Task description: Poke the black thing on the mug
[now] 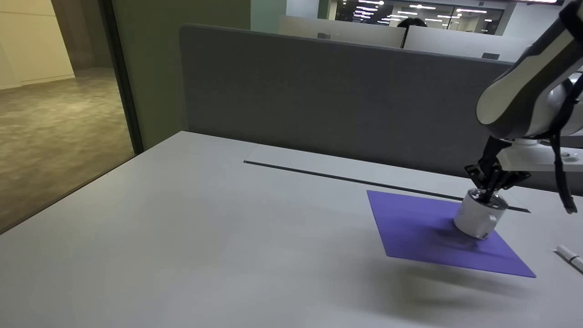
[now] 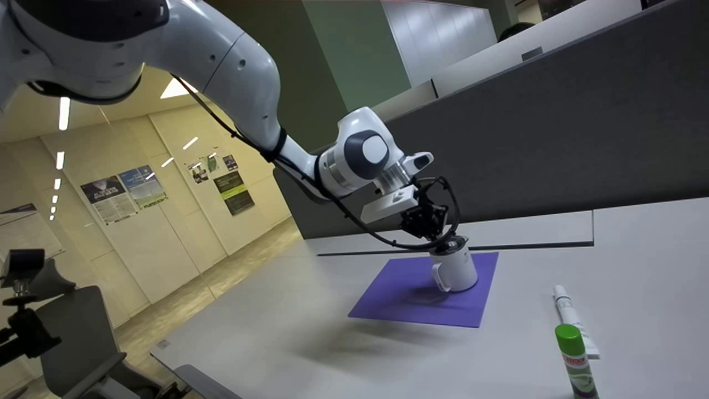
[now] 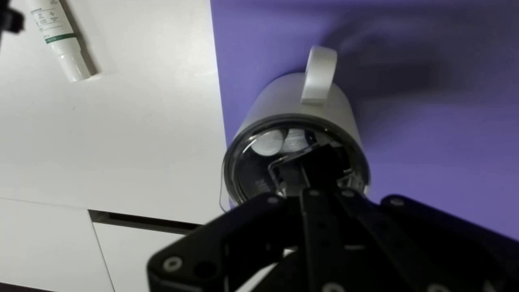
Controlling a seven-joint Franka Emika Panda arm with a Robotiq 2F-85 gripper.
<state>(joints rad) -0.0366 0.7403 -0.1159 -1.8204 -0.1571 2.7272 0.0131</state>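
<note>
1. We have a white mug [image 3: 290, 95] standing upright on a purple sheet [image 1: 419, 228], which lies on the worktop [image 1: 227, 228]; its handle juts from the side.
2. A glossy, dark-rimmed lid [image 3: 248, 174] tops the mug. Inside that rim we make out a pale disc [image 3: 268, 142] and a patterned patch [image 3: 295, 140], but cannot tell contents from reflections.
3. A black shape [image 3: 324, 164] shows within the rim too; we cannot say whether it is the task's black thing or part of a fingertip.
4. The tool [image 1: 486, 196] is clenched, its fingers drawn together, aimed down into the rim's circle.
5. In both exterior views the arm [image 2: 249, 88] slopes down to a wrist held above the mug; a black cable [image 2: 426, 245] loops beside it.
6. A white tube [image 3: 52, 28] lies well apart from the mug, printed in fine type, with a green band; we cannot read the words.
7. Near it is a green-capped container [image 2: 577, 360], the red mark on its label too small for us to read, like the wall posters [image 2: 105, 199].
</note>
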